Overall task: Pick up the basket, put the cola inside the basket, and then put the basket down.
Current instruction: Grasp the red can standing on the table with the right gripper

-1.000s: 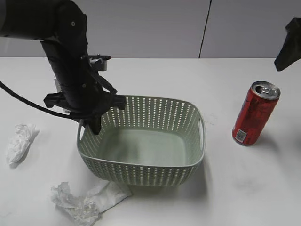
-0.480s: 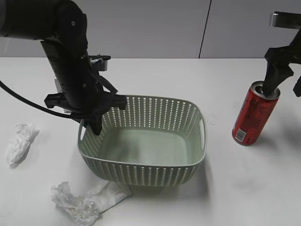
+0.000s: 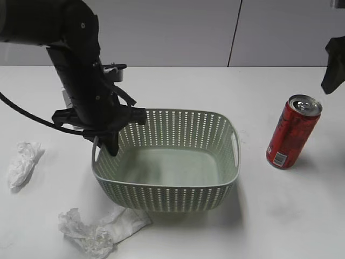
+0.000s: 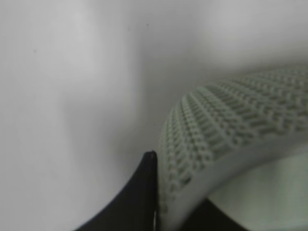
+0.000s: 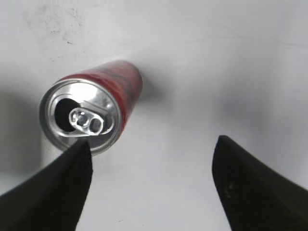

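Note:
The pale green basket [image 3: 168, 197] stands at the table's middle. My left gripper [image 3: 109, 141] is shut on its left rim; the left wrist view shows one dark finger pressed against the outside of the woven wall [image 4: 211, 125], with the gripper [image 4: 169, 195] clamping it. The red cola can [image 3: 292, 132] stands upright to the right of the basket, apart from it. My right gripper [image 3: 334, 70] hangs open above and to the right of the can. In the right wrist view the can's silver top [image 5: 83, 117] lies by the left finger, outside the open, empty jaws [image 5: 151, 154].
A crumpled white tissue [image 3: 23, 162] lies at the left. Another tissue [image 3: 99, 229] lies at the basket's front left corner. A small metal-topped object [image 3: 114, 70] stands behind the left arm. The table is white.
The basket has shifted slightly to the right and its right end has risen a little. My right gripper, which was at the can's top half a second ago, has moved up and to the right.

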{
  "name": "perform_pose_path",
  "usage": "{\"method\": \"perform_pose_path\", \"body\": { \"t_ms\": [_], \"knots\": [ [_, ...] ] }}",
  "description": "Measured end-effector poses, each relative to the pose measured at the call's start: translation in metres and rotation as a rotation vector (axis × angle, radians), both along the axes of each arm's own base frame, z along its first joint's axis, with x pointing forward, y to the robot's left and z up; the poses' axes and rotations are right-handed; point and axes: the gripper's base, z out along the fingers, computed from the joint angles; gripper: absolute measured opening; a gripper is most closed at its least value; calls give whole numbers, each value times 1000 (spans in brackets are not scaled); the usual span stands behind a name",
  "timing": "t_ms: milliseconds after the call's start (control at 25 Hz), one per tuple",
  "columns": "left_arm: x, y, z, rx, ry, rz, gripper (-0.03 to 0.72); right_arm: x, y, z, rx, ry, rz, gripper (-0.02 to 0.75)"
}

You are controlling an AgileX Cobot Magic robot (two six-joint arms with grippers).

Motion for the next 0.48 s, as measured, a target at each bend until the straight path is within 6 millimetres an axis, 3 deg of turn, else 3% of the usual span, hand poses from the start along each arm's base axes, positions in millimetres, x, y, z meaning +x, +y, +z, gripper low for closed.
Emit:
{"method": "perform_pose_path", "body": {
  "t_ms": [120, 160, 280, 480],
  "knots": [
    [3, 5, 0, 1, 9, 16, -4, -19, -1, 35, 11, -103, 0, 587],
    [3, 5, 0, 1, 9, 16, -4, -19, -1, 35, 11, -103, 0, 587],
    [5, 9, 2, -1, 7, 28, -4, -36, -2, 61, 29, -182, 1, 587],
    [4, 8, 3, -22, 18, 43, -4, -78, 0, 98, 83, -308, 56, 587]
  ]
}}
